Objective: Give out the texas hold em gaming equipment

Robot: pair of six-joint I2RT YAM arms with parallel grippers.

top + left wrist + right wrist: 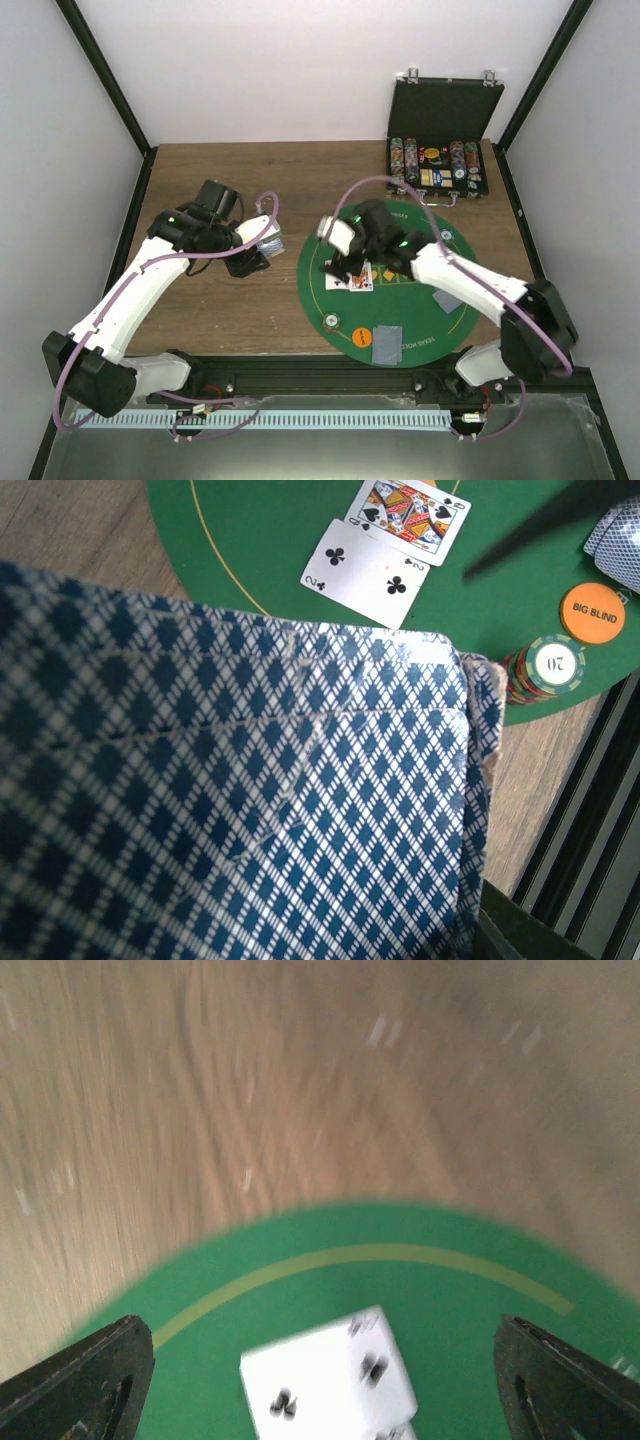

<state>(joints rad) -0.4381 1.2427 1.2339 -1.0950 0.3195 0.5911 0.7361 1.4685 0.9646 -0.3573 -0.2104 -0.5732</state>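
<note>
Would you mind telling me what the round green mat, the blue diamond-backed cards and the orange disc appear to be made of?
The round green mat looks like felt: matte, no glare. The blue diamond-backed playing cards seem coated paper or plastic: thin, smooth, overlapping edges. The orange round disc is probably plastic: flat, uniform colour, printed BIG BLIND.

Bare table (250,180) lies open across the upper left and centre of the top view. The black case (440,140) blocks the upper right corner. The left arm (150,290) slants across the left side, the left gripper (262,250) clamped on a card deck (268,240) beside the green mat (312,297). The right arm (470,285) crosses the mat's right half, the right gripper (350,265) spread wide over two face-up cards (357,279). A chip stack (330,322), orange disc (362,338) and face-down cards (387,343) crowd the mat's lower edge.
</note>
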